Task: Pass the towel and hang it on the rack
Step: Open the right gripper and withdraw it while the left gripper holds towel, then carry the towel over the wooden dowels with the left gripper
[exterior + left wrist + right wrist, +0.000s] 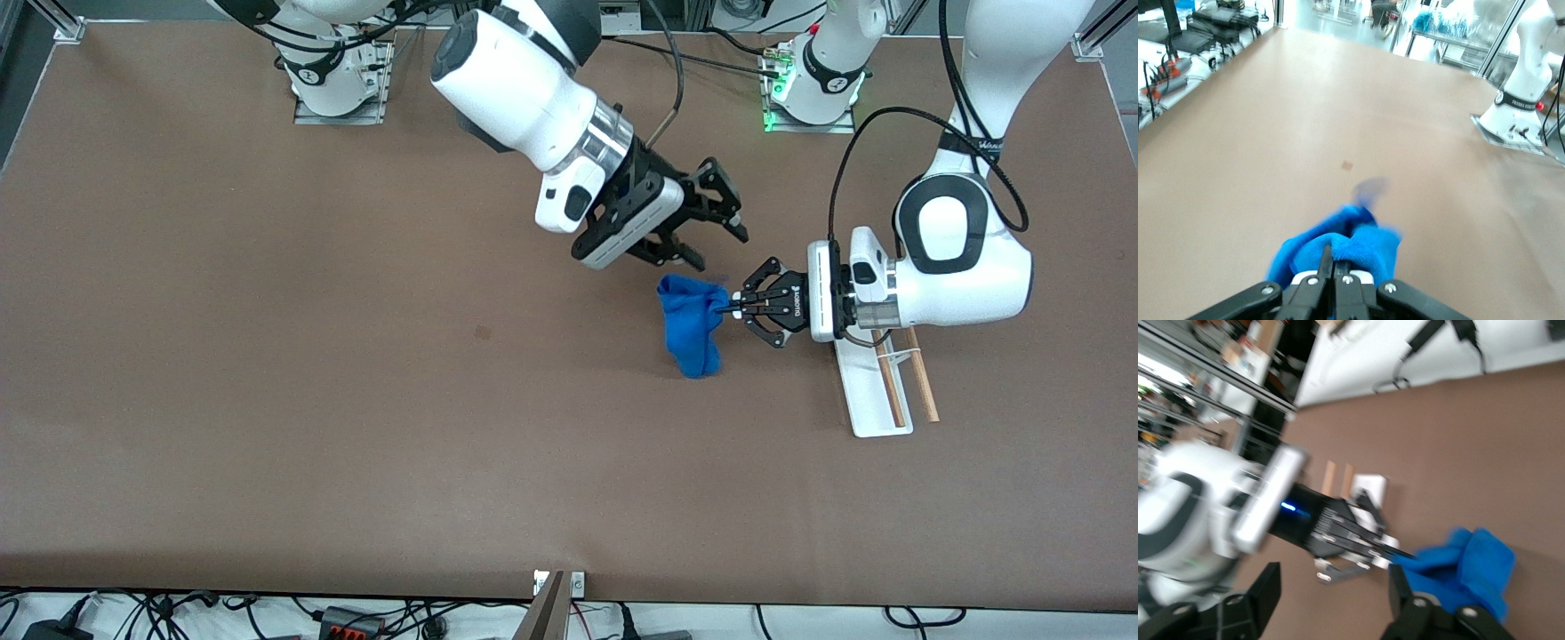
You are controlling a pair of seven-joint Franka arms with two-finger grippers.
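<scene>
The blue towel [692, 324] hangs bunched over the middle of the table, and my left gripper [734, 309] is shut on its edge. The left wrist view shows the towel [1338, 243] pinched between the closed fingers of the left gripper [1333, 257]. My right gripper [720, 249] is open just beside the towel, toward the robots' bases, with nothing between its fingers. In the right wrist view the right gripper [1333, 587] frames the left gripper [1405, 555] and the towel [1465, 577]. The rack [867, 391], a white base with two wooden rods, stands under the left arm's wrist. The rack [1368, 487] also shows in the right wrist view.
Both arm bases [338, 84] [813, 89] stand along the table's edge by the robots. A small dark mark [483, 332] lies on the brown tabletop toward the right arm's end. Cables and power strips [356, 622] lie off the table's edge nearest the front camera.
</scene>
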